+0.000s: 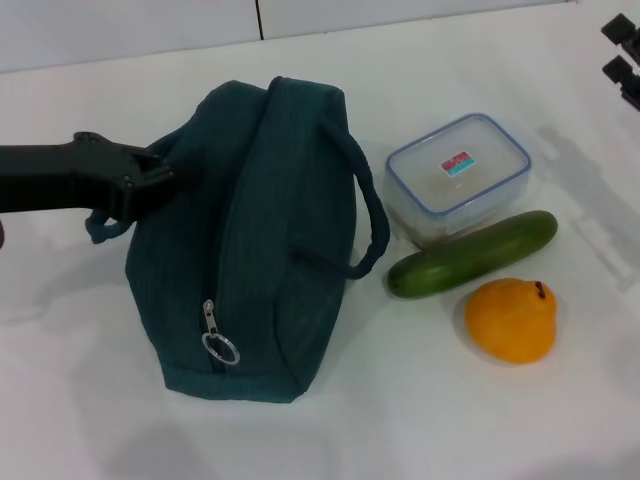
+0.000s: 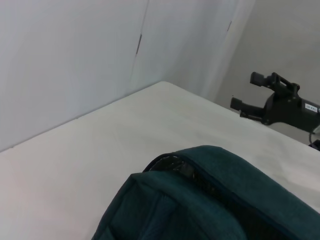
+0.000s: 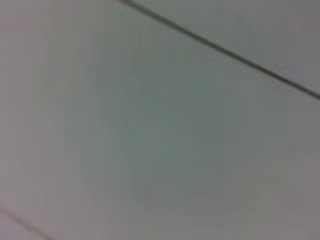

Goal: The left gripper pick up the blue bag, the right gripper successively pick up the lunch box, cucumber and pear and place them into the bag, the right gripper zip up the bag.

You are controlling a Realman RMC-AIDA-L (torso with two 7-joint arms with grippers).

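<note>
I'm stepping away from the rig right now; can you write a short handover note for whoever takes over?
Left end effector: at the blue bag's far-left end, by a handle; a firm grip can't be confirmed.
Right end effector: moving at the table's far right edge, fingers apart, holding nothing.
Bag stands upright, zipper pull near its front end; how far it is zipped is unclear.
Lunch box, cucumber and pear sit on the table right of the bag.
Done: left arm is at the bag.
Left: lift the bag, load all three items, zip up.

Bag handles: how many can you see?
2. One handle loops out toward the lunch box; the other handle sits at the left gripper.
</note>
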